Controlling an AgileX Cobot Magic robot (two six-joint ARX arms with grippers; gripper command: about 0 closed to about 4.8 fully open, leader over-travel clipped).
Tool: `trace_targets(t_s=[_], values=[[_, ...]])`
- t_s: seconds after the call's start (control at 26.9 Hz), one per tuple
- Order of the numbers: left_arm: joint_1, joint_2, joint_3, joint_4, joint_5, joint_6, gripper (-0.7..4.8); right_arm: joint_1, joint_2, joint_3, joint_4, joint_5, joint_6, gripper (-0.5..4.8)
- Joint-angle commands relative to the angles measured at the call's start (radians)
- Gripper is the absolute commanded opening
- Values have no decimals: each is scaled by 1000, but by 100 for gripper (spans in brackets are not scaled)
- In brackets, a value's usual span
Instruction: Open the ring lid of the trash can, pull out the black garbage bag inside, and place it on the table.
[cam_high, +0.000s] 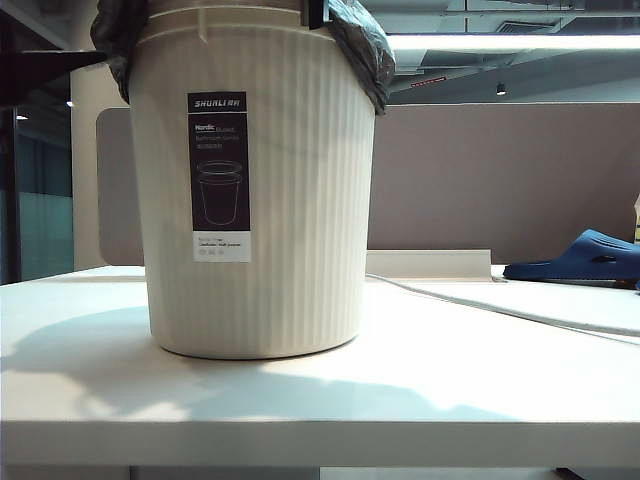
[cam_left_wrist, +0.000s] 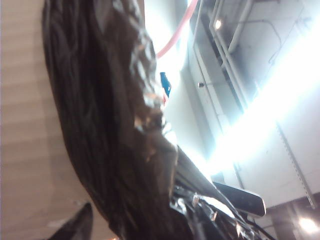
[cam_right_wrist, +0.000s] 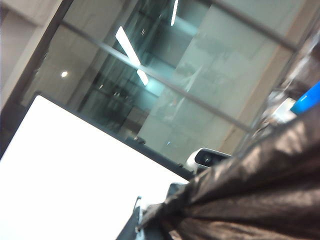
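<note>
At the top of the trash can (cam_high: 255, 200) on the table (cam_high: 300, 400), the black garbage bag (cam_high: 362, 45) drapes over the rim. Your right gripper (cam_right_wrist: 145, 220) has its jaws pressed on the bag; the left jaws are partly spread. Judged: pull-out step; next, lift upward.

trash can (cam_high: 255, 200) on the table (cam_high: 320, 400), garbage bag (cam_high: 365, 45) draped over its rim, slipper (cam_high: 585, 257) behind right

Black garbage bag (cam_left_wrist: 107, 130) fills view, crinkled; pink ring lid (cam_left_wrist: 175, 37) arcs behind.
</note>
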Motion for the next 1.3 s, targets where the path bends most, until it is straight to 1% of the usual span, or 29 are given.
trace_targets(t_s=[0.04,0.33,0.45,0.48,0.52,0.6,0.67,0.71,0.74,0.78,0.86,0.93,0.97,1.04,1.19,1.3], values=[[0,-2,2,13,-14,0,251,14,-4,6,26,1,12,-1],[0,-2,2,5,-26,1,251,49,-2,5,16,25,11,-1],[-3,-2,2,5,-50,-6,245,49,-2,5,12,26,7,-1],[-18,-2,2,5,-67,-14,241,49,-1,5,8,29,4,-1],[-40,-2,2,5,-84,-14,229,49,3,5,9,29,4,-1],[-116,0,2,-16,-151,-12,144,50,10,5,9,28,4,0],[-191,6,2,-39,-224,20,142,50,16,5,6,23,4,-1],[-214,11,2,-45,-253,26,141,50,16,5,6,20,4,-1],[-226,11,2,-48,-272,31,111,50,16,5,6,17,4,-1],[-226,11,2,-47,-276,31,67,50,16,5,7,11,4,-1],[-225,11,2,-47,-287,33,14,50,16,5,7,1,4,-1],[-225,11,2,-47,-299,52,8,50,16,5,7,-2,4,-1],[-225,11,2,-47,-299,58,-6,50,16,3,7,-4,3,-1],[-225,11,2,-40,-298,66,-6,50,16,3,7,-8,2,-1],[-225,10,2,21,-294,121,-6,49,16,3,6,-26,-15,-1],[-225,5,2,43,-294,145,-6,48,16,3,5,-28,-17,0]])
